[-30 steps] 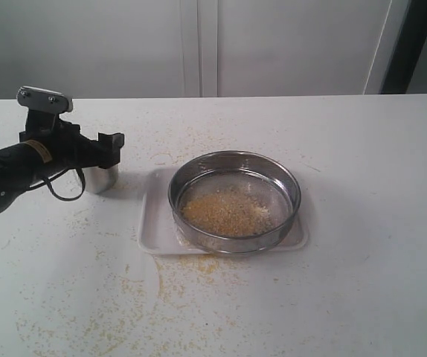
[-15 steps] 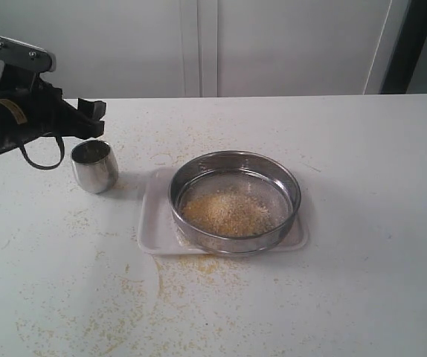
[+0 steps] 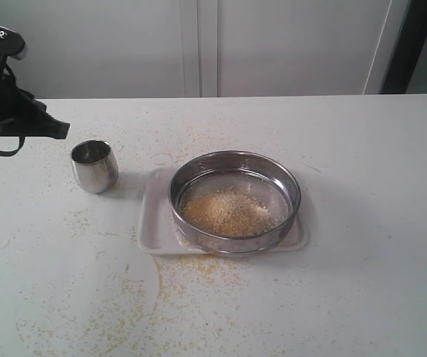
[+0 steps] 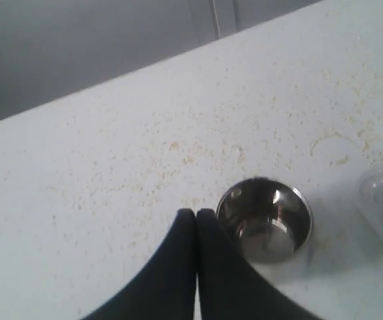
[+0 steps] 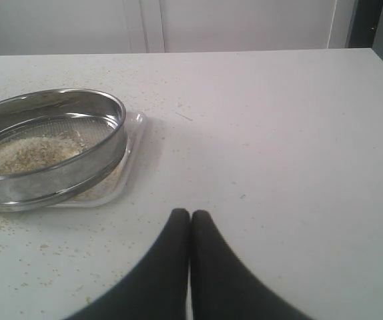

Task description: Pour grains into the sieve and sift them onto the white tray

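Observation:
The round steel sieve (image 3: 234, 201) sits on the white tray (image 3: 154, 223) in the middle of the table, with a pale heap of grains (image 3: 225, 210) on its mesh. The right wrist view shows the sieve (image 5: 51, 157), the grains (image 5: 28, 152) and the tray (image 5: 108, 190) too. My left gripper (image 3: 59, 129) hangs shut and empty above the table at far left, up and left of a small steel cup (image 3: 94, 166). In its wrist view the left gripper (image 4: 195, 213) is beside the empty cup (image 4: 266, 220). My right gripper (image 5: 190, 215) is shut on nothing, away from the sieve.
Loose grains (image 3: 135, 301) are scattered over the table in front of the tray and around the cup. A wall with pale panels (image 3: 198, 44) runs behind the table's far edge.
My left gripper has let go of the steel cup, risen and pulled back to the left, and shut. The cup stands upright where it was. The sieve and tray are unmoved.

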`<state>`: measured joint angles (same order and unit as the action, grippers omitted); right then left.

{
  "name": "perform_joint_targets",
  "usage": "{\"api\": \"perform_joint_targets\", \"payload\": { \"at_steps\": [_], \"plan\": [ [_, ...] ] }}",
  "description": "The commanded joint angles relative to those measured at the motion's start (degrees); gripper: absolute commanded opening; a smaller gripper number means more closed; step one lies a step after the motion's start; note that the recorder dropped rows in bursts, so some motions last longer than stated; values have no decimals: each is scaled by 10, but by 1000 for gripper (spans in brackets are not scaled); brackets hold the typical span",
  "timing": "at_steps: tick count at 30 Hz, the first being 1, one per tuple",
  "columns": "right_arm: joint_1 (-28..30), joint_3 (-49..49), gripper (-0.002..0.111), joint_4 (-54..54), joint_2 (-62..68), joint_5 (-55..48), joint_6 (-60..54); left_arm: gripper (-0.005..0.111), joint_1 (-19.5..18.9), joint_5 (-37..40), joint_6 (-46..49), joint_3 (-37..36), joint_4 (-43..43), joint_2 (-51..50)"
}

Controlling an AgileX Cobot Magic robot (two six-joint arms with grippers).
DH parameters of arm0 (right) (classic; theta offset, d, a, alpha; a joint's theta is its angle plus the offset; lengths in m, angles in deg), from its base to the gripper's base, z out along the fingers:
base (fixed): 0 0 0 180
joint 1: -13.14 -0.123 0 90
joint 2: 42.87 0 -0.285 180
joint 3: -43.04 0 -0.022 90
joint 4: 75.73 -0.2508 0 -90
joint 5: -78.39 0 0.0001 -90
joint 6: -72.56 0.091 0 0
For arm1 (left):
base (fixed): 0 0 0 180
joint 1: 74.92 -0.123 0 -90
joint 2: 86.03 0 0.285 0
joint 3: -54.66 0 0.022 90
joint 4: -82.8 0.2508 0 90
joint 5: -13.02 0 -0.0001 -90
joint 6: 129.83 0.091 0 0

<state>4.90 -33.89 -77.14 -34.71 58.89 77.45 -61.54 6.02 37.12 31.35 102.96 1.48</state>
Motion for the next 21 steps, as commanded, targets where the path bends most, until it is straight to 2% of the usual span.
{"api": "perform_joint_targets", "payload": {
  "at_steps": [1, 7, 12, 21],
  "plan": [
    [-2, -3, 0, 0, -4, 2, 1, 0, -5, 128, -1, -2, -5, 20],
    [-2, -3, 0, 0, -4, 2, 1, 0, -48, 254, -1, -2, -28, 42],
    [-2, -3, 0, 0, -4, 2, 1, 0, -87, 305, -1, -2, -35, 61],
    [-2, -3, 0, 0, -4, 2, 1, 0, -87, 341, -41, -2, -36, 74]
  ]
}}
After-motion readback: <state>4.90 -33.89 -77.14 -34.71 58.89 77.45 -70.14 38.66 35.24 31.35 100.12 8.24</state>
